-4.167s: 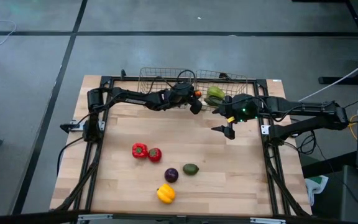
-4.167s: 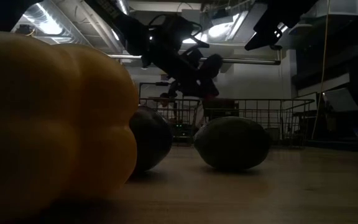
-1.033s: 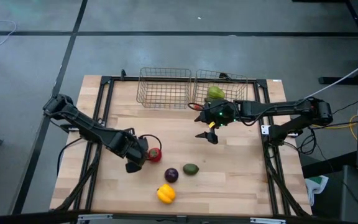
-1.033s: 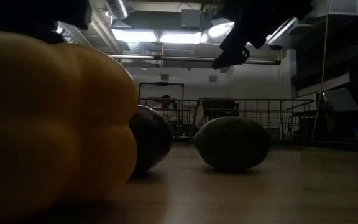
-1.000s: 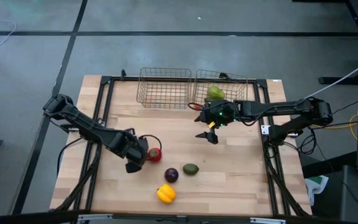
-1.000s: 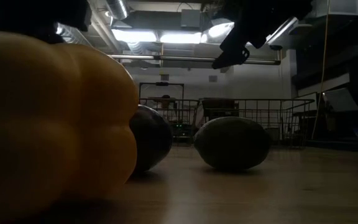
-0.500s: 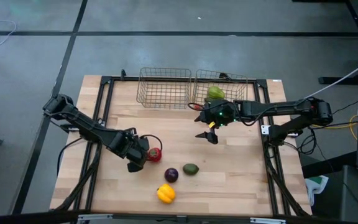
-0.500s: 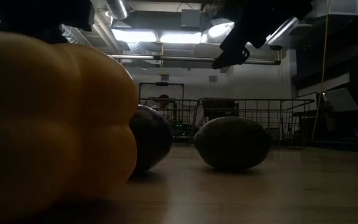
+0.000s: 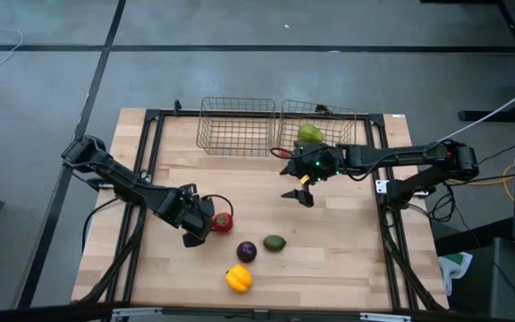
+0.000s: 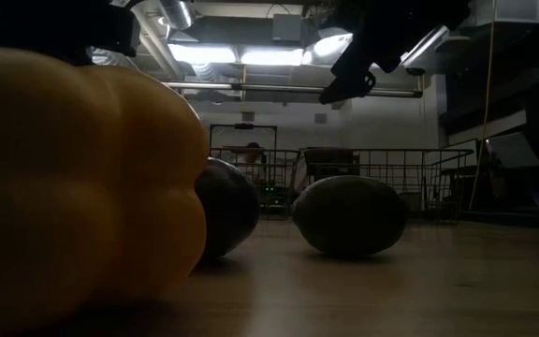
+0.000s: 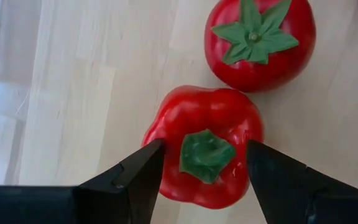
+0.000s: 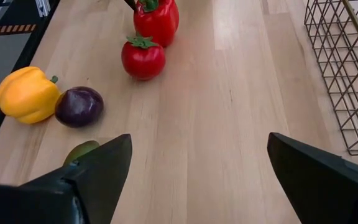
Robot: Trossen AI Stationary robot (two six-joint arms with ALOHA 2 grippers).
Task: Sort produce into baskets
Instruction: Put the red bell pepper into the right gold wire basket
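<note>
The left gripper (image 11: 202,163) was open above the red pepper (image 11: 204,144), just beside the red tomato (image 11: 260,40) on the surface (image 9: 347,241). It should lower and close on the pepper, clearing the tomato. The right gripper (image 9: 304,190) waited, fingers apart, beyond the tomato.

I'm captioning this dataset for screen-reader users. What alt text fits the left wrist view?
The left end effector has its two dark fingers apart above a red pepper with a green stem, seen from above on a pale wooden table. A red tomato with a green leafy cap sits just beyond the pepper, nearly touching it.
</note>
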